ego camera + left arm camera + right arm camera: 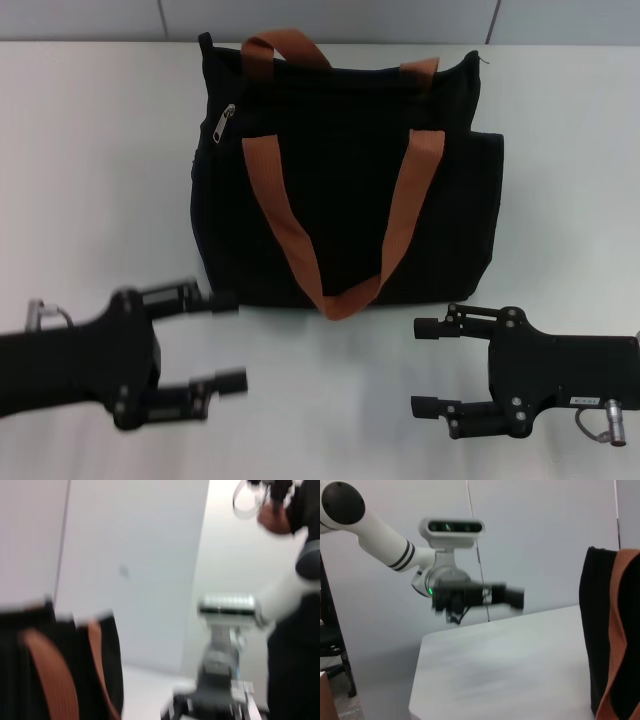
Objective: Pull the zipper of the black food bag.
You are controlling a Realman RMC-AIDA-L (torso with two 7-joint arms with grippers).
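Watching both hands, left hand (225, 340) hovering and right hand (425, 367) resting, spread near the bench's (90, 180) front edge; that tiny zipper (224, 124) could slip, dragging the floppy black food bag (345, 200).

The black food bag (600, 630) is cut off in both wrist views; left claw (512, 595) blurred

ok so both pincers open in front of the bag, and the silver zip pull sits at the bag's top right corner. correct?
Not quite: the zipper sits near the top left of the black food bag, as the head view shows. Left pincer and right pincer are open in front.
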